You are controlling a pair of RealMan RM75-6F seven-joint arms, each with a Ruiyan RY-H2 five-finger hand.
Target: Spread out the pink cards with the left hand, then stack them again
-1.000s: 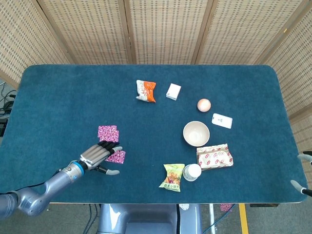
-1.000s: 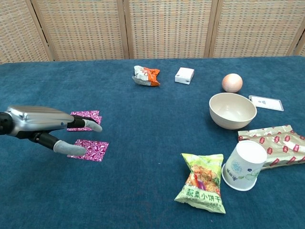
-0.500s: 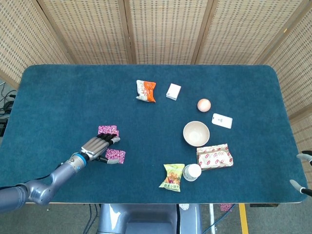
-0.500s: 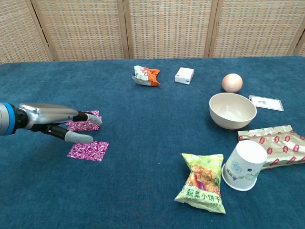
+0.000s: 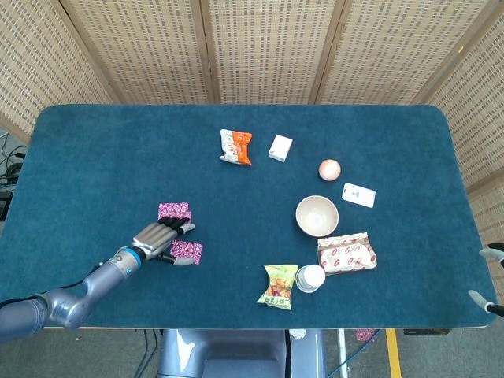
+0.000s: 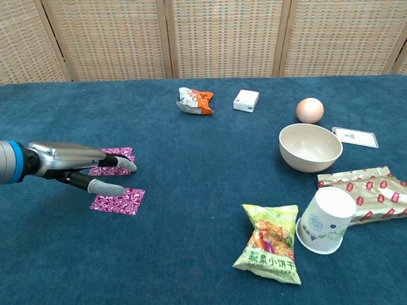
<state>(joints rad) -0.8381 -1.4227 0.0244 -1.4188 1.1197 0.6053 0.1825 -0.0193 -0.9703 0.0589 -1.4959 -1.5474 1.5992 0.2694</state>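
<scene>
On the left of the dark blue felt-covered table (image 5: 102, 150), the silver left hand (image 5: 157, 238) reaches in low from the near edge with its fingers stretched out flat and slightly apart, gripping nothing. Three pink patterned cards lie under and beside it: the farther two overlap and sit partly beneath the fingers (image 6: 121, 164), and the nearer pink card (image 6: 117, 201) lies just under the thumb tip; whether the fingertips actually press on any card is hard to tell from these angles.

Toward the middle far side lie a crumpled orange and white snack packet (image 5: 235, 146) and, just beside it, a small white box (image 5: 279, 147). Near the front edge a green snack bag (image 6: 269, 243) lies flat, touching a white paper cup (image 6: 325, 220) standing upside down. Further right stand a cream ceramic bowl (image 5: 316, 215), a peach-coloured ball (image 5: 329, 168) behind it, a white flat card (image 5: 358, 194), and a red and gold foil packet (image 5: 346, 253) by the cup.

At the far right edge only the tips of the right hand (image 5: 490, 277) show, too little to judge its pose.
</scene>
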